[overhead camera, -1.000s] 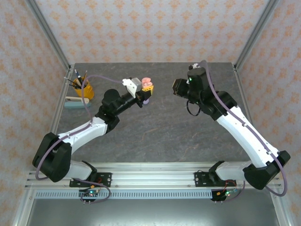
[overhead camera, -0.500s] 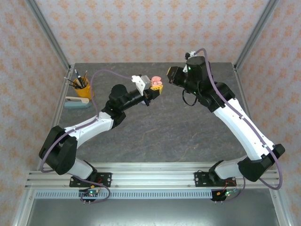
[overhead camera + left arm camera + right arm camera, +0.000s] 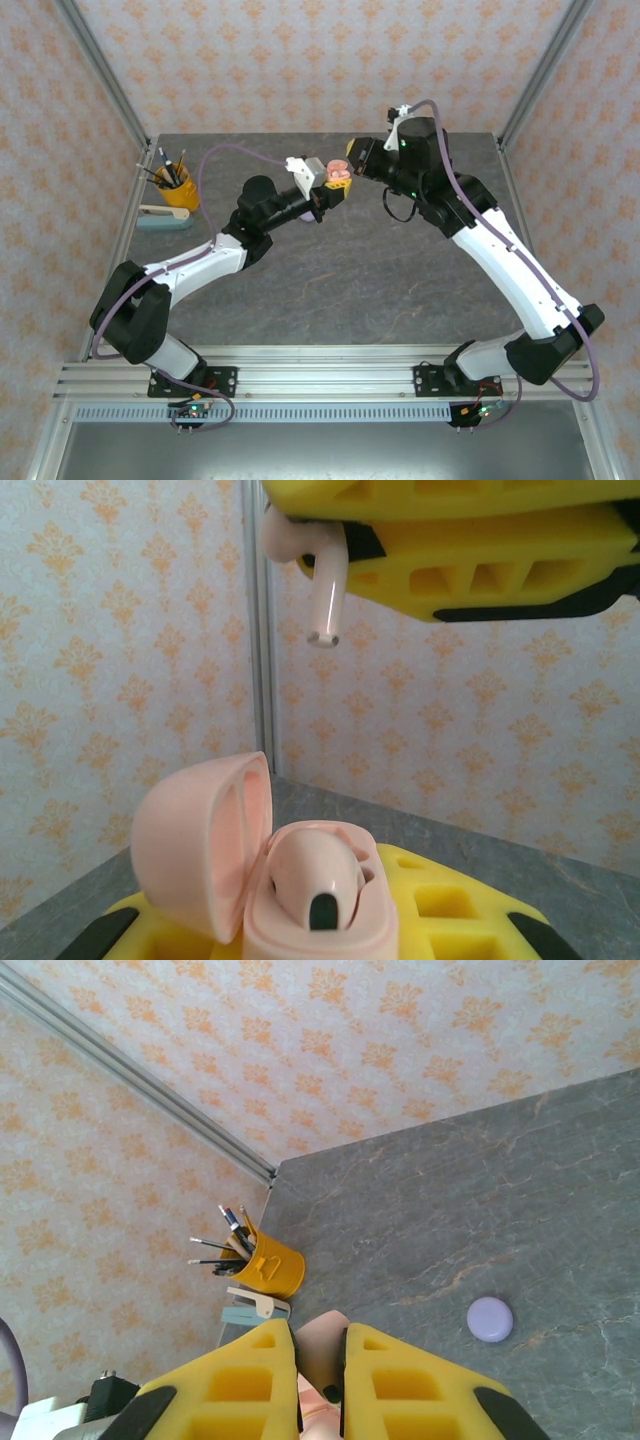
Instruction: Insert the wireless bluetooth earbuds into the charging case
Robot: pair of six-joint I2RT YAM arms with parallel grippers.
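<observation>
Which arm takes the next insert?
Right. The right gripper grips a pink earbud, stem down, above the open pink case. The left gripper holds that case, a second bud already seated. Likely the right only needs to lower it.

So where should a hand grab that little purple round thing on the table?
Probably pinch the purple round case across its sides, coming from straight above: it lies flat and low on the table, with bare surface around it.
</observation>
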